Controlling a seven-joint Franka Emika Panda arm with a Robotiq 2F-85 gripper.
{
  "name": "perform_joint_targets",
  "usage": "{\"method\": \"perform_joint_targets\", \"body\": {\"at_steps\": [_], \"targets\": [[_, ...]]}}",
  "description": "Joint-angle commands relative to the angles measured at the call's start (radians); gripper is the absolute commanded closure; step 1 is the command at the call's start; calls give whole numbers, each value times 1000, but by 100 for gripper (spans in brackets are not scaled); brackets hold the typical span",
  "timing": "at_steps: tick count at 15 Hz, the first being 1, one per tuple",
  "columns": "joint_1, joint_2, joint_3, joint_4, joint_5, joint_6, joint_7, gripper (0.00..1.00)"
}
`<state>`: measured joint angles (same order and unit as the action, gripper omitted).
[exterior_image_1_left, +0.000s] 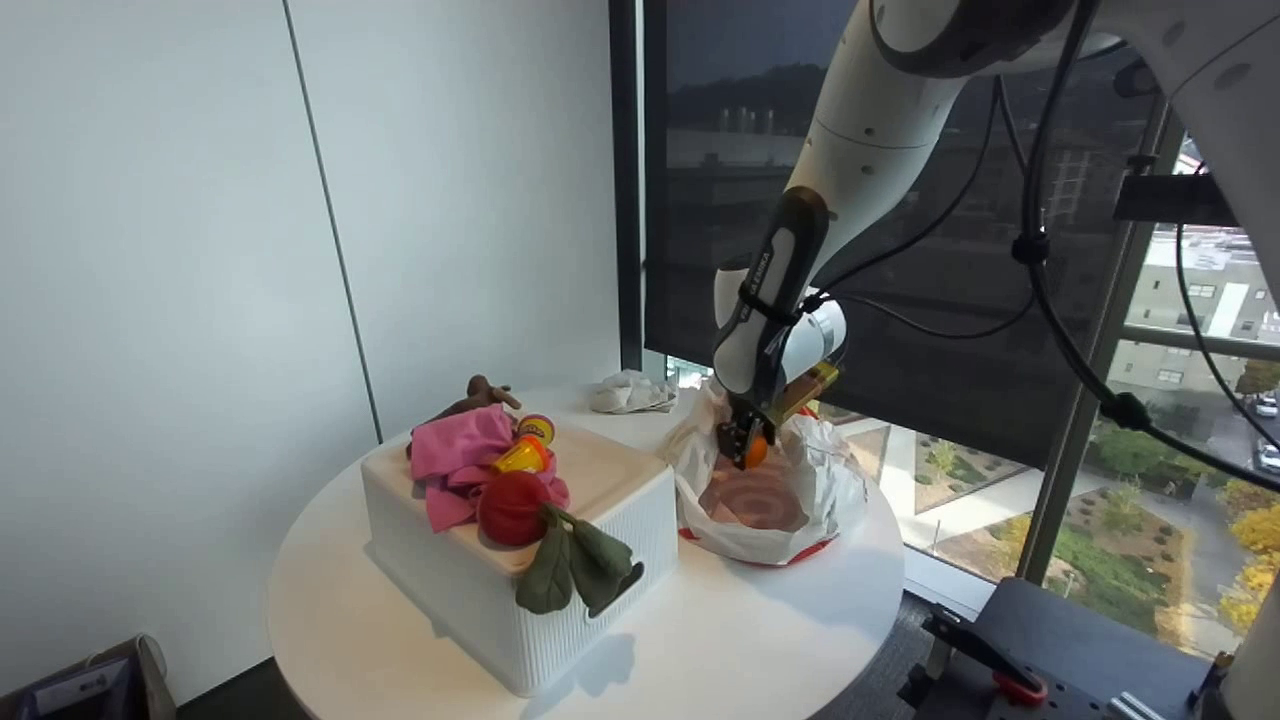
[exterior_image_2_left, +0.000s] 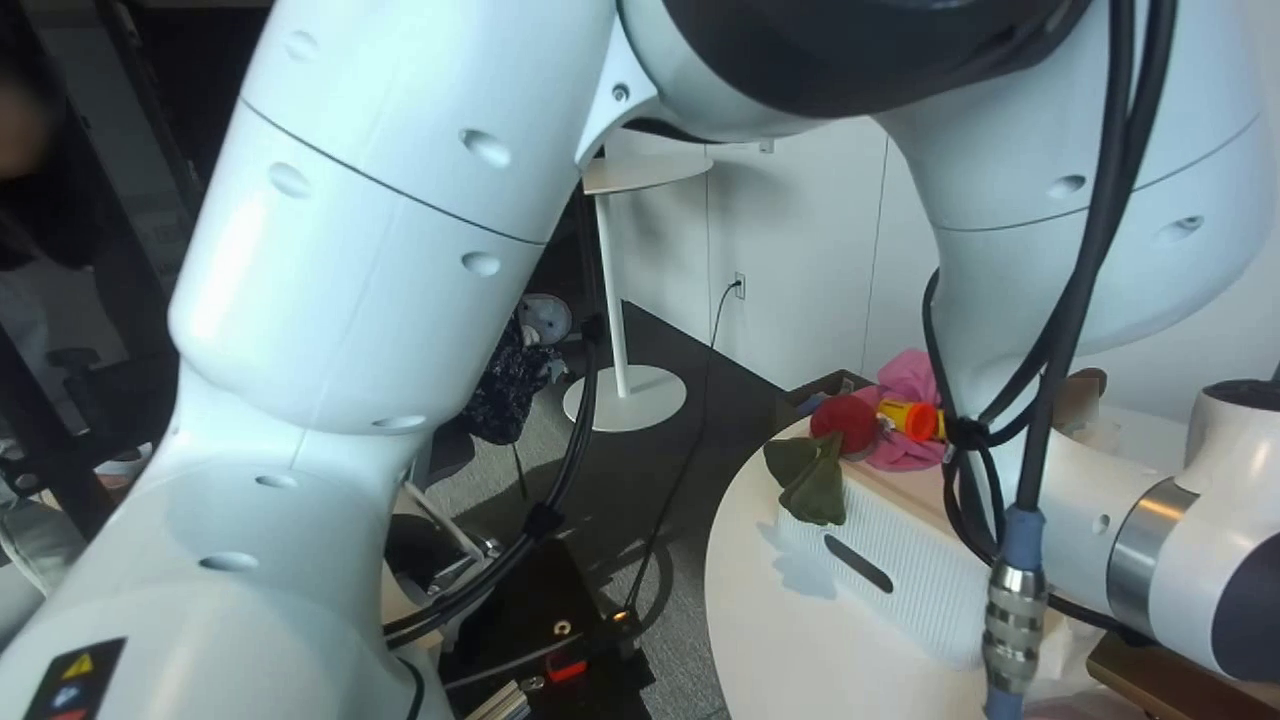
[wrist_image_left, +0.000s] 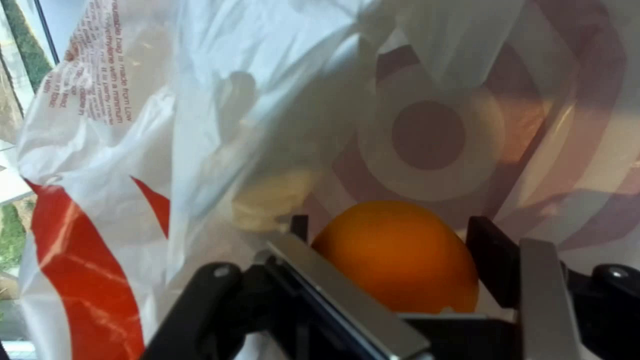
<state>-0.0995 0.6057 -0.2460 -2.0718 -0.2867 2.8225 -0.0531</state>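
My gripper (exterior_image_1_left: 745, 446) points down over the open mouth of a white plastic bag (exterior_image_1_left: 845, 485) with red marks. It is opening around a round orange object (exterior_image_1_left: 758, 453), which shows between the fingers in the wrist view (wrist_image_left: 400, 255). The fingers are moving apart on its two sides; its underside is hidden by the gripper. Below it, in the wrist view, the bag (wrist_image_left: 215, 75) shows red target rings and red print. A blurred yellowish shape (wrist_image_left: 272, 197) shows through or inside the bag. The fingers are out of sight in an exterior view where the arm (exterior_image_2_left: 330, 300) fills much of the picture.
A white ribbed box (exterior_image_1_left: 600, 590) stands on the round white table (exterior_image_1_left: 330, 590) beside the bag. On it lie a pink cloth (exterior_image_1_left: 460, 445), small tubs (exterior_image_1_left: 522, 456), a red plush (exterior_image_1_left: 512, 510) with green leaves and a brown plush (exterior_image_1_left: 478, 397). Crumpled white material (exterior_image_1_left: 630, 392) lies behind.
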Motion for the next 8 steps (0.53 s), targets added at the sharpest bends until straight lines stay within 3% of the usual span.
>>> {"method": "perform_joint_targets", "body": {"at_steps": [1,5,8], "targets": [[22,7,-34,15,10,50,44,0],[-103,-125,146,-51,173,-176,-82,0],[-126,-245,222,-73,286,-435,-174,0]]}}
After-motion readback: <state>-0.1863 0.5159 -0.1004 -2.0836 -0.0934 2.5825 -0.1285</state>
